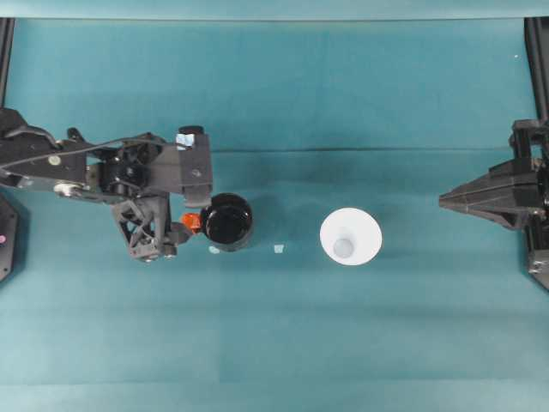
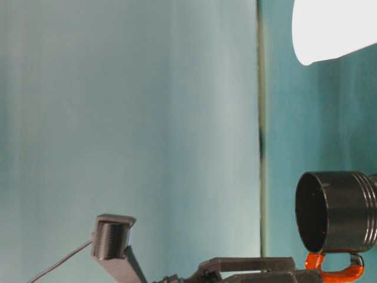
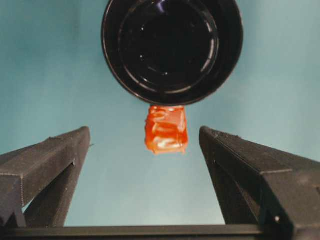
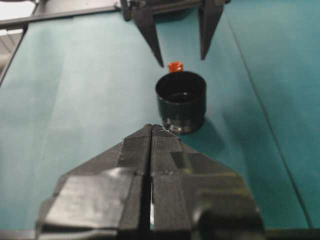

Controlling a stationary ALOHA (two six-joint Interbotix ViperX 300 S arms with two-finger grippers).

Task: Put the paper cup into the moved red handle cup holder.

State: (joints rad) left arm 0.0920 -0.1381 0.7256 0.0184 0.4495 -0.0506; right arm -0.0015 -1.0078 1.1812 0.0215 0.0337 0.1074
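The red handle cup holder [image 1: 228, 221], glossy black, stands upright left of the table's middle with its red-orange handle [image 1: 190, 222] pointing left. My left gripper [image 1: 184, 221] is open, its fingers either side of the handle without touching it. In the left wrist view the handle [image 3: 166, 129] sits just beyond the left gripper [image 3: 144, 132], under the holder [image 3: 172, 50]. The paper cup [image 1: 351, 238] stands rim up, right of centre, free of both grippers. Far right, my right gripper [image 1: 448, 202] is shut and empty. In the right wrist view the right gripper [image 4: 151, 128] points at the holder [image 4: 181, 100].
Teal cloth [image 1: 274, 343] covers the table. One small pale scrap lies between holder and cup, another at the holder's front left edge. Black frame posts [image 1: 537, 60] stand at the far corners. In the table-level view the cup [image 2: 336, 29] and holder [image 2: 344, 212] stand well apart.
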